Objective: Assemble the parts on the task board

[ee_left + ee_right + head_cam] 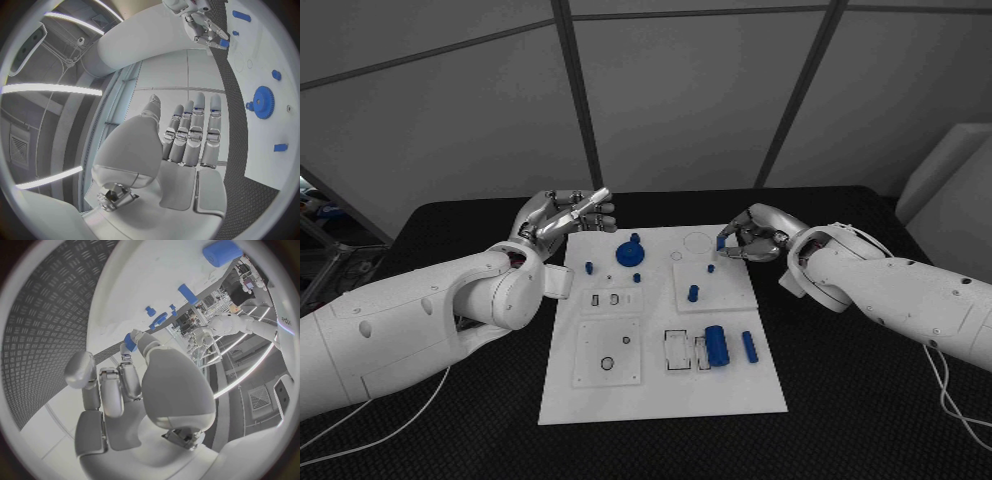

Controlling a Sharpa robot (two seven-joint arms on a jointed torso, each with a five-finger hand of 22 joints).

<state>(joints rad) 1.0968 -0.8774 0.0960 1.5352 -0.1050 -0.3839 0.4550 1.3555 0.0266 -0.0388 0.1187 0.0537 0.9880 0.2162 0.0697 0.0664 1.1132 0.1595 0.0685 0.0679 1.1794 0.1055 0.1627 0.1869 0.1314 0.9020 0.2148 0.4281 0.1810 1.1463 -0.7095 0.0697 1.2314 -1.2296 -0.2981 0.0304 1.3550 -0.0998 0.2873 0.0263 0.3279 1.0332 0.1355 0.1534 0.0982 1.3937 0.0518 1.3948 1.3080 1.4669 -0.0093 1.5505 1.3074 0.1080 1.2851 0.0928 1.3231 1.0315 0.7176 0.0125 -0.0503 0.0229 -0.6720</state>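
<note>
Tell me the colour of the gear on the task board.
Blue. The gear shows best in the left wrist view, lying on the white task board.

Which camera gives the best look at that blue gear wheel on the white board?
The left wrist view: the blue gear shows large there, its teeth plain, lying on the task board. The head view shows it small, teeth hard to tell. In the right wrist view I cannot pick it out.
</note>
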